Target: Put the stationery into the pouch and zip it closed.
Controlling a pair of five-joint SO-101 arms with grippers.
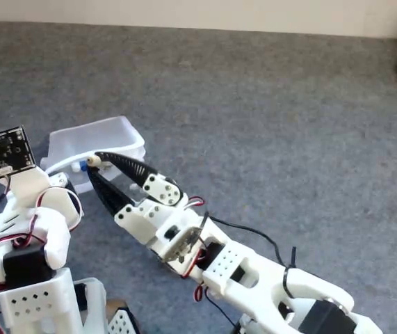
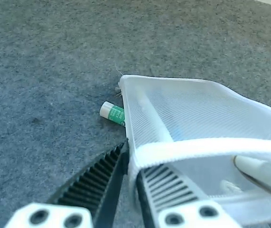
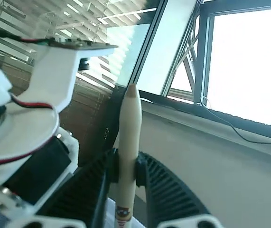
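A white mesh pouch (image 1: 97, 138) lies open on the grey carpet, with my left arm (image 1: 28, 216) just beside it. In the left wrist view my left gripper (image 2: 128, 159) is shut on the pouch (image 2: 197, 111) at its rim corner, holding the mouth open. My right gripper (image 1: 92, 167) is at the pouch mouth, shut on a cream-white pen (image 1: 94, 160). The pen's tip (image 2: 256, 170) shows inside the opening. In the right wrist view the pen (image 3: 128, 137) stands pinched between the black fingers (image 3: 147, 178). A green and white stick (image 2: 112, 113) lies on the carpet against the pouch's outer side.
Grey carpet (image 1: 288, 111) spreads open to the right and behind the pouch. The right arm's white body (image 1: 240, 268) crosses the lower middle. A wall edge (image 1: 205, 17) runs along the back.
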